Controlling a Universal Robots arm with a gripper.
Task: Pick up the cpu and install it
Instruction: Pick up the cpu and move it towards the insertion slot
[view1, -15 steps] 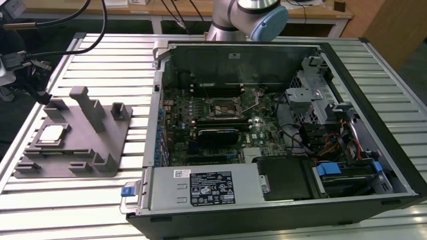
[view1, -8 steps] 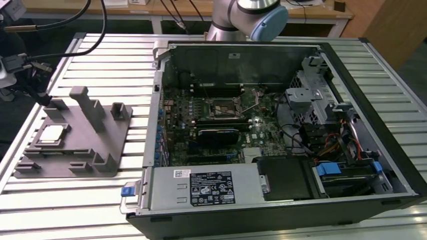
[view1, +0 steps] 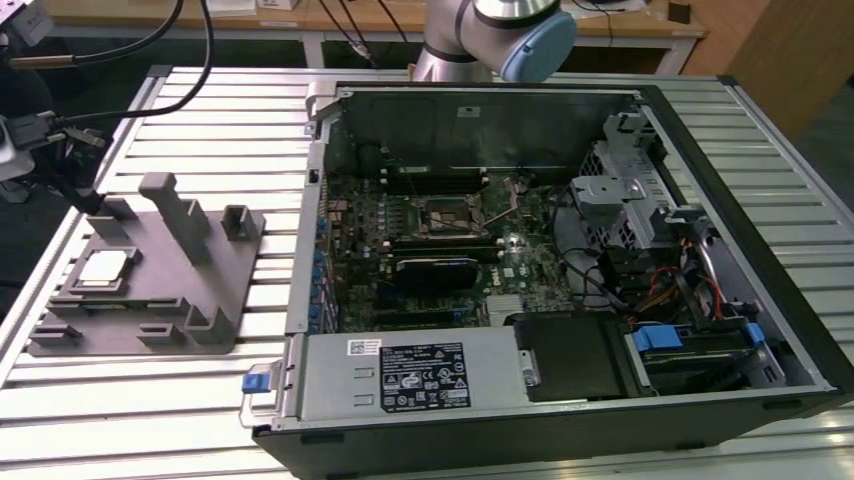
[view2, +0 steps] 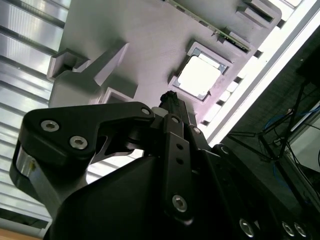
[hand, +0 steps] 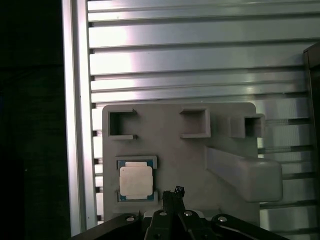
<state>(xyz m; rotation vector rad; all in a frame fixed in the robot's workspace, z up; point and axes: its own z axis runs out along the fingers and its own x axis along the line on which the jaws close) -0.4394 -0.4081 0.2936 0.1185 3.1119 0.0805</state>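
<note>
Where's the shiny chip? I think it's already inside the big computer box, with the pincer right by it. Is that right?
Not quite. The cpu isn't inside the computer case; it lies in a recess of the gray holder block on the table, outside the case. The pincer is indeed close by it, as the first wrist view shows.

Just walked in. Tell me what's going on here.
A robot arm is partway through a CPU install. The cpu lies in its recess on the gray holder, not yet picked up. The gripper hovers right beside it, above the holder. In the exterior view, the open computer case stands on the holder's right, with its motherboard exposed.
</note>
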